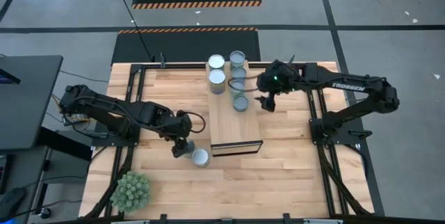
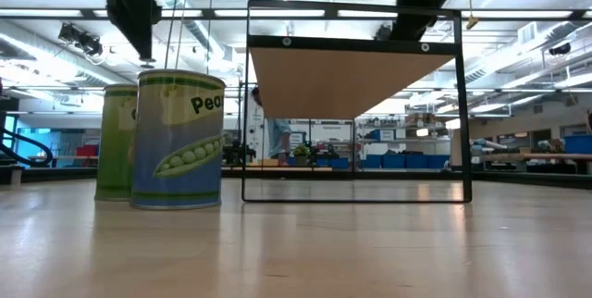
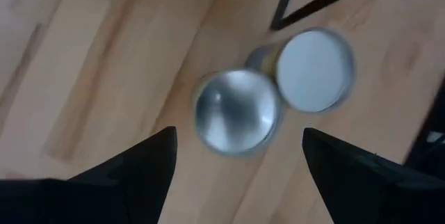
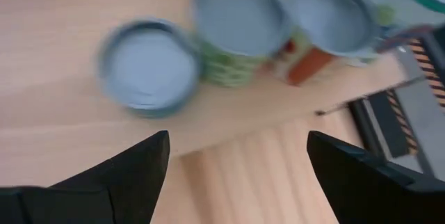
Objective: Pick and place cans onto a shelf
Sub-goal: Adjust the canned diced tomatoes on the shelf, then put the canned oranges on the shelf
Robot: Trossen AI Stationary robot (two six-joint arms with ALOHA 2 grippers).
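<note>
The light-wood shelf (image 1: 235, 123) stands at the table's middle, and several silver-topped cans (image 1: 239, 85) stand on its far half. Two more cans stand side by side on the table off the shelf's near left corner: one (image 1: 200, 157) in the open, one (image 3: 235, 110) under my left gripper. Both show green pea labels in the low view (image 2: 178, 139). My left gripper (image 1: 182, 145) hangs open above that can, pointing down (image 3: 236, 137). My right gripper (image 1: 268, 101) is open and empty at the shelf's right edge, above and beside the cans on the shelf (image 4: 236, 140).
A green spiky ball-shaped plant (image 1: 131, 190) sits near the table's near left corner. Black metal frames (image 1: 139, 85) run along the table's left and right sides. The shelf's near half (image 1: 235, 130) is bare wood.
</note>
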